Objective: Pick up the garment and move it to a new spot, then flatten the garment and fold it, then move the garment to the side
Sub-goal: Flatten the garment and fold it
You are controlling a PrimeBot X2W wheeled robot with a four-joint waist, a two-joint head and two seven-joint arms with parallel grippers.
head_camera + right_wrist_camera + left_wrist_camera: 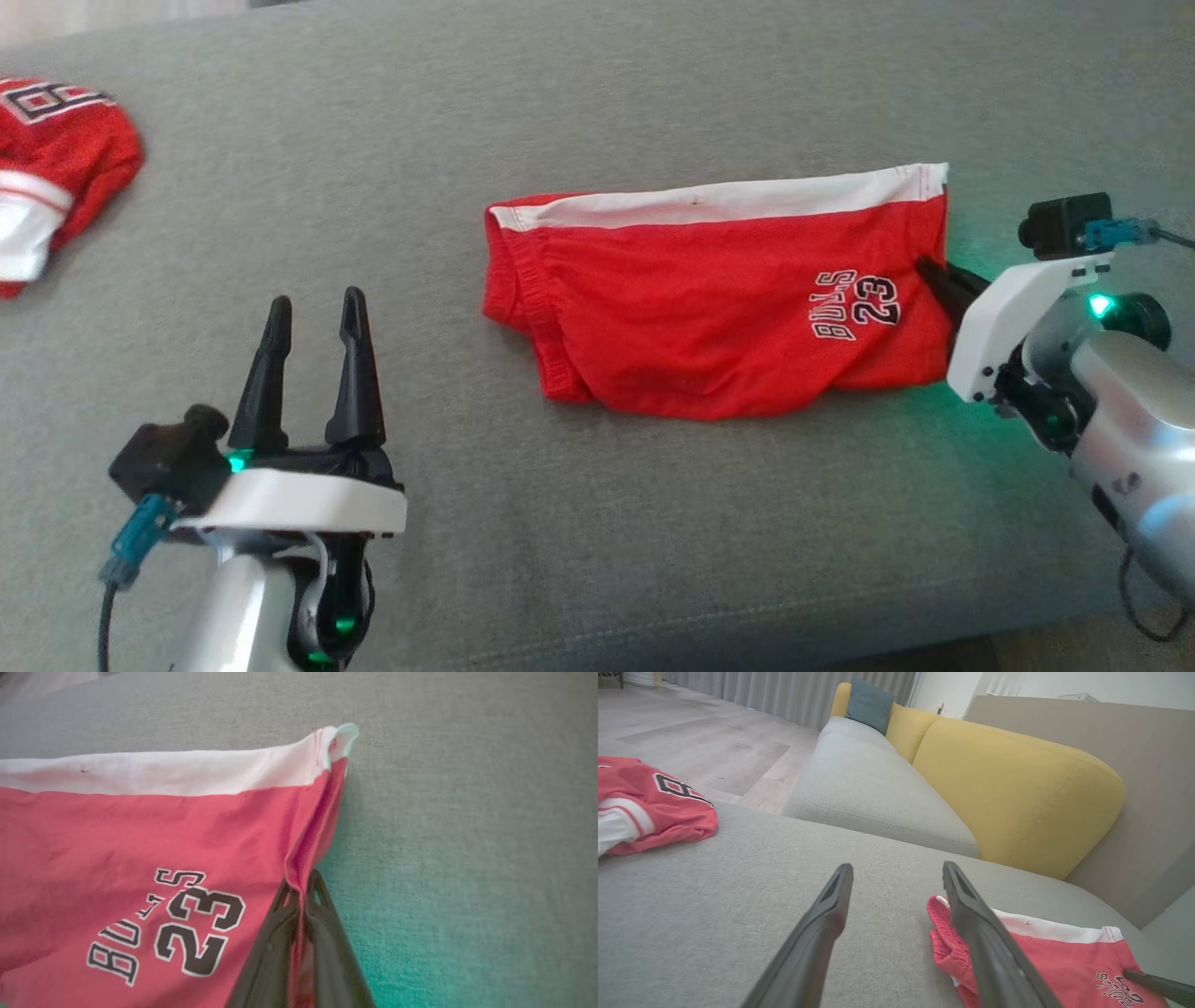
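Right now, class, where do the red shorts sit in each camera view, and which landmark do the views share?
Head view: red shorts, centre-right.
Left wrist view: shorts, lower right corner.
Right wrist view: shorts, left and centre.
Shared landmark: their white stripe.

Red shorts (709, 317), white band along far side, "BULLS 23" print by right hem; lying mostly flat, rumpled, right hem pinched up, toward right side of grey cushion (560, 112).
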